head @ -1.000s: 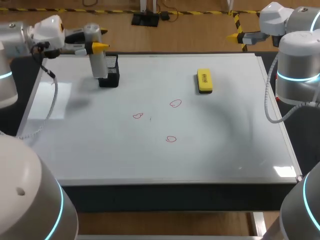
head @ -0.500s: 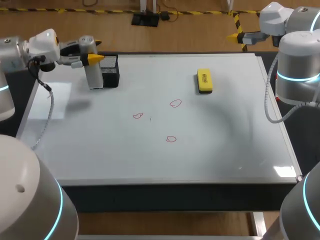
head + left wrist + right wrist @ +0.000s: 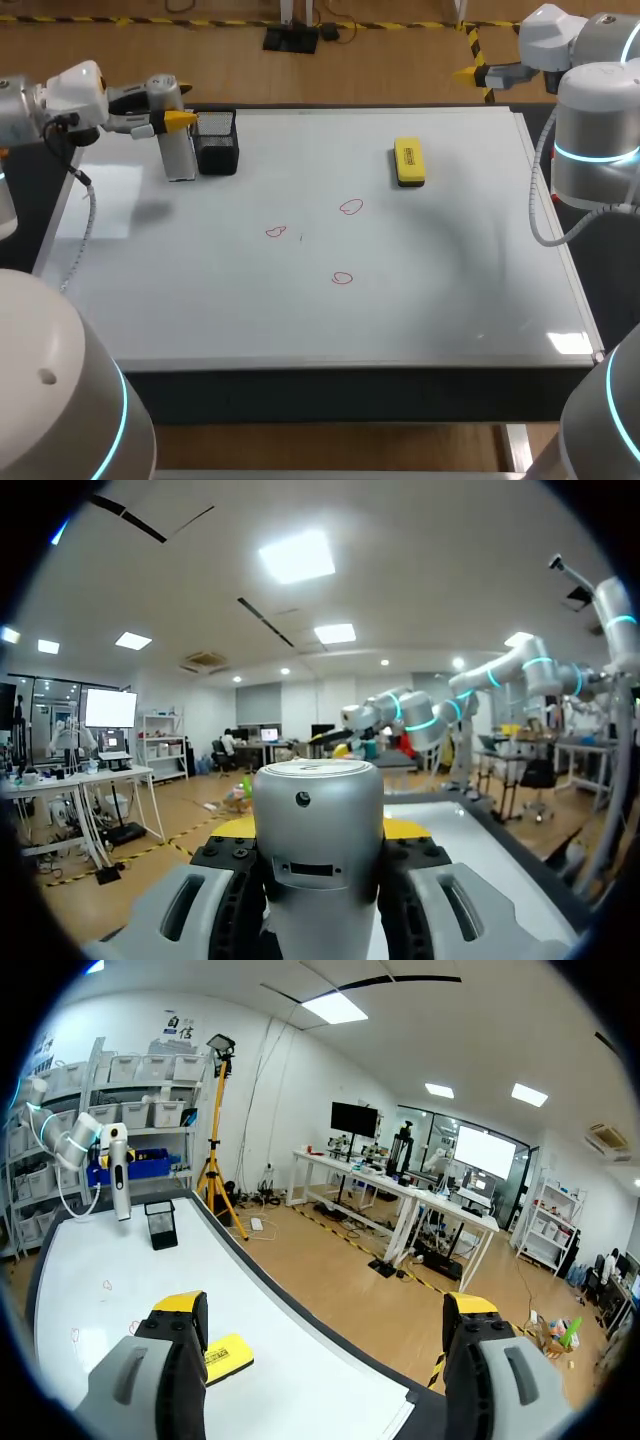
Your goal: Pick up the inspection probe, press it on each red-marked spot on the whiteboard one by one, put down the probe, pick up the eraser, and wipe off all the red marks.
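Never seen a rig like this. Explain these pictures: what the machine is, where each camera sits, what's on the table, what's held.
It is a robot: a left arm and a right arm at a table. One picture looks down from a fixed camera above and behind it; the two round ones come from cameras on its wrists. A whiteboard covers the table, carrying three red marks, a yellow eraser and a black mesh holder. The left tool is shut on the inspection probe, upright beside the holder. The right tool is open and empty, near the board's far right corner.

Eraser (image 3: 409,162) label print too small, illegible.
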You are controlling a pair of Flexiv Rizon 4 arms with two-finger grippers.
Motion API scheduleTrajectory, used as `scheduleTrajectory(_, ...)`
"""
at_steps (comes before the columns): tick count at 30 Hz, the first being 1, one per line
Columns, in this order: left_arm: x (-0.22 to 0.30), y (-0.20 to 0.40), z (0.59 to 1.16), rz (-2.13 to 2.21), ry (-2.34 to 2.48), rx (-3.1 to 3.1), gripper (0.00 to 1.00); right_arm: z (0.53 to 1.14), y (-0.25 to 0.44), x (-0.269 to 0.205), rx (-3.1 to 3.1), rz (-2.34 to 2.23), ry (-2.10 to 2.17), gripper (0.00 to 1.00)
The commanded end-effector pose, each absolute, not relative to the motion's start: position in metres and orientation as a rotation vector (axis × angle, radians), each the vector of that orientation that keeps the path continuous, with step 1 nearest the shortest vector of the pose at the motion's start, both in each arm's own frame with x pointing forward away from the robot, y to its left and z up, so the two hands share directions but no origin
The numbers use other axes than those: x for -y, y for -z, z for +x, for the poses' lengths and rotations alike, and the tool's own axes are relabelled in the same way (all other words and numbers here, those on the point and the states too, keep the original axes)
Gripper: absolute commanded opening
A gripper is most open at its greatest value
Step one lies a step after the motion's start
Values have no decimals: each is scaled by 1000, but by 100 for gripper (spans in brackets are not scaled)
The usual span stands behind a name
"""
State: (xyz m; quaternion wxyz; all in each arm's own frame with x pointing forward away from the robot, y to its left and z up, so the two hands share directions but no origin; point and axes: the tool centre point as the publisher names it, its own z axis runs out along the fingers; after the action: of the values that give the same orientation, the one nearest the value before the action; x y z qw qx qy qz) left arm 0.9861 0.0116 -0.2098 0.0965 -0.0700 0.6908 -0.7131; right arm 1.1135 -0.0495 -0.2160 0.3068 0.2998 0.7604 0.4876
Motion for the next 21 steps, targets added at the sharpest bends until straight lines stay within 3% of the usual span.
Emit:
scheduleTrajectory(1, -12, 208, 985, -208, 2110, -2047, 0, 1114, 216, 50, -2014, 793, -1289, 100)
scheduleTrajectory(11, -12, 208, 985, -208, 2110, -2047, 0, 1143, 230, 15, -2360, 525, -1229, 100)
scheduleTrajectory(21, -12, 208, 985, -208, 2110, -2047, 0, 1139, 253, -11, -2758, -91, -885, 100)
